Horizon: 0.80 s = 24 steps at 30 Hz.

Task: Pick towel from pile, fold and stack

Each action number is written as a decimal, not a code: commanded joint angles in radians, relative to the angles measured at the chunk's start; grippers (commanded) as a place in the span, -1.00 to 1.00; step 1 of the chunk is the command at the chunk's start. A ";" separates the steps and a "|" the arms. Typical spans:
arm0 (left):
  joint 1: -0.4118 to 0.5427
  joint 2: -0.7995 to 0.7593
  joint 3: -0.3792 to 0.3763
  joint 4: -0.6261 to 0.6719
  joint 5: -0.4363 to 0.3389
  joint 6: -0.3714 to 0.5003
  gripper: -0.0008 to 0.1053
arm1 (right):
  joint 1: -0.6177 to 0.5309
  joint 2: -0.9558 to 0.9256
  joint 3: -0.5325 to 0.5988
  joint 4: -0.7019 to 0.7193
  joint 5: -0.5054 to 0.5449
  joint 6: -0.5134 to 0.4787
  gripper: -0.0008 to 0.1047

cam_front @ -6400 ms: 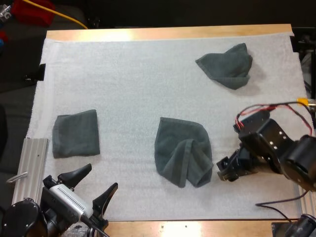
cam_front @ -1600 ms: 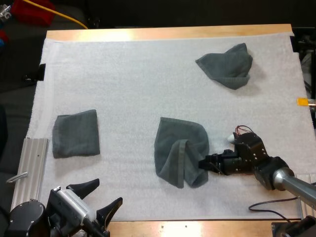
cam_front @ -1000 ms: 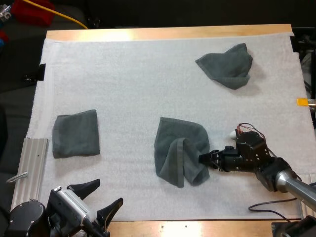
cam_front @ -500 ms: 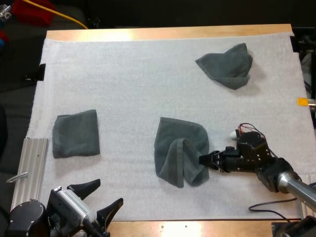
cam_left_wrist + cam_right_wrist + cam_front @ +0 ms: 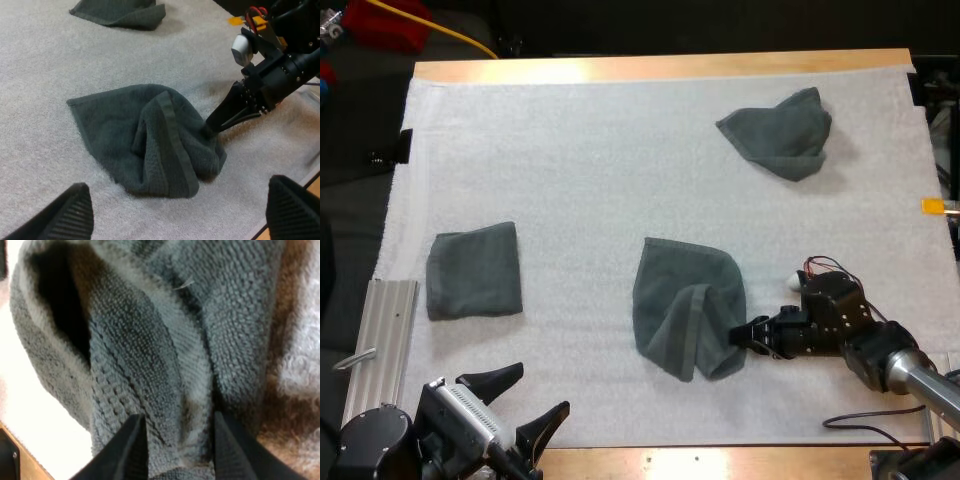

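A crumpled dark grey-green towel (image 5: 685, 305) lies in the middle of the mat. My right gripper (image 5: 740, 335) sits low at its right edge, shut on a fold of the cloth. In the right wrist view the towel (image 5: 150, 340) is bunched between my two black fingers (image 5: 127, 450), which press on it from both sides. From the left wrist view, the right gripper (image 5: 207, 131) pinches the towel (image 5: 145, 145) at its near right side. My left gripper (image 5: 520, 400) hangs open at the mat's front left, off the towel.
A folded towel (image 5: 474, 270) lies flat at the left of the mat. Another crumpled towel (image 5: 778, 132) rests at the far right. A metal rail (image 5: 382, 340) runs along the mat's left front edge.
My right gripper came down to the middle towel's right edge, closed on it, and has just shifted slightly toward the front right, tugging the fold. The left arm stays put.
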 commanded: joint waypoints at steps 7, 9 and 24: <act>-0.004 0.001 -0.006 0.003 0.013 -0.010 0.33 | 0.002 0.026 0.000 0.007 0.040 0.002 -0.37; -0.004 0.001 -0.006 0.003 0.013 -0.010 0.33 | 0.002 0.041 0.000 0.007 0.035 0.012 -0.37; -0.004 0.001 -0.006 0.007 0.040 -0.010 0.33 | 0.002 0.064 0.000 -0.064 0.008 0.034 -0.96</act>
